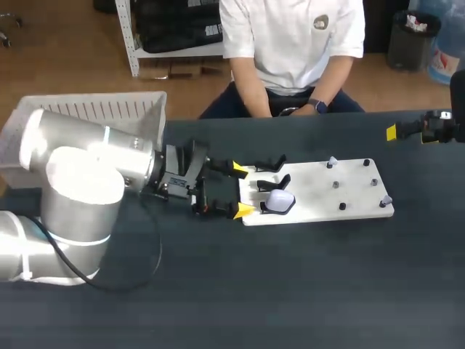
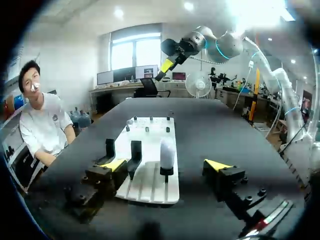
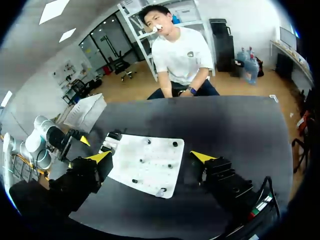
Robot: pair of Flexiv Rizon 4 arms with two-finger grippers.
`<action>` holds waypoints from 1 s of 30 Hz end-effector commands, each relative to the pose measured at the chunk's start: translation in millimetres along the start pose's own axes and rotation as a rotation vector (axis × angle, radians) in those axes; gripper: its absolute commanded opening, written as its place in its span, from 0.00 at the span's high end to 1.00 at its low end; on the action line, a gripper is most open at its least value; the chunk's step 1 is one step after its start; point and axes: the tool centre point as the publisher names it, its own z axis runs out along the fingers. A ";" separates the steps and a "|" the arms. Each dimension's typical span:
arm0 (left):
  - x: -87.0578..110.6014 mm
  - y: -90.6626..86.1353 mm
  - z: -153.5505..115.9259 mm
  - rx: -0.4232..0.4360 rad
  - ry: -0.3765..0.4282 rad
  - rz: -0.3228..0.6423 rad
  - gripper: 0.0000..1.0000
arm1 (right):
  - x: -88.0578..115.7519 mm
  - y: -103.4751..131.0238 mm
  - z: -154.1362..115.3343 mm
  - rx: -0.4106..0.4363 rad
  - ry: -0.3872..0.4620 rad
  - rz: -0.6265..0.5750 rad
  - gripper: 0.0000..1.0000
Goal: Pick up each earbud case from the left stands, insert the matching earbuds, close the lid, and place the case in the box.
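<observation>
Head view has the white earbud case [image 1: 280,201] seated on a black stand [image 1: 264,208] at the left end of a white board [image 1: 349,195], which lies on the counter [image 1: 305,291] toward its far edge; two more stands [image 1: 273,164] beside it look bare. The left end effector [image 1: 238,189] sits released just off that end of the board, its yellow fingertips [image 1: 240,168] spread wide with the case ahead of them, untouched. The right end effector [image 3: 150,157] hangs released up near the counter's far right corner, well apart from the board. The case is probably light, rigid and glossy, so it may slip or twist; I'd pinch its two broad faces low on the body, clear of the lid, and lift straight off the stand. The white box [image 1: 94,109] waits at the far left corner
</observation>
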 end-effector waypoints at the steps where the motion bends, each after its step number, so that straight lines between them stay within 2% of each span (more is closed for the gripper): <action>1: 2.9 0.0 13.8 -0.010 0.004 -0.005 0.00 | -0.3 -0.3 0.3 0.000 0.001 0.000 0.00; 12: 4.0 -5.0 40.3 0.005 0.034 -0.007 0.00 | -0.3 -0.3 0.3 0.000 0.001 0.000 0.00; 14: 4.1 -5.0 44.2 0.006 0.036 -0.007 0.08 | -0.3 -0.3 0.3 0.000 0.001 0.000 0.00; 18: 2.8 -4.7 49.3 0.011 0.037 -0.008 0.12 | -0.3 -0.3 0.3 0.000 0.001 0.000 0.00; 21: 2.3 -4.8 53.4 0.019 0.031 -0.013 0.20 | -0.3 -0.3 0.3 0.000 0.001 0.000 0.00; 30: 5.8 -5.8 62.2 0.029 0.032 -0.024 0.24 | -0.3 -0.3 0.3 0.000 0.001 0.000 0.00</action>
